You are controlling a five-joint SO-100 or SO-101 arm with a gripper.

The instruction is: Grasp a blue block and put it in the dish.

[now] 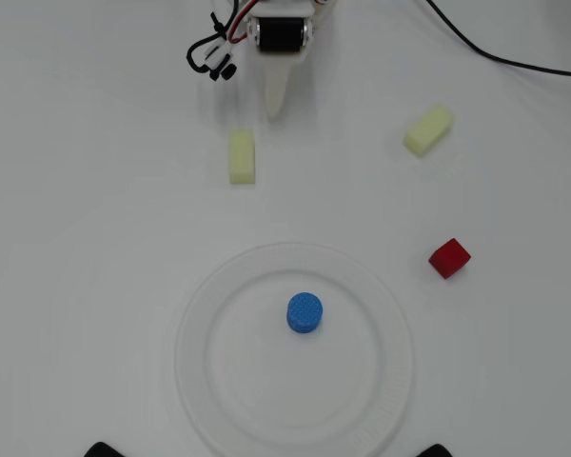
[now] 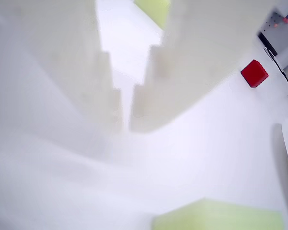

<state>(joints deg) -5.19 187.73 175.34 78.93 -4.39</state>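
Matt table, plastic-looking parts

You see a smooth matt white table [image 1: 95, 238]; on it the dish [image 1: 381, 381] looks like thin, faintly ribbed white plastic, and off the dish's centre, towards the gripper, the blue block [image 1: 305, 312] has a finely dimpled top. The gripper's fingers [image 2: 192, 62] look like matt white plastic.
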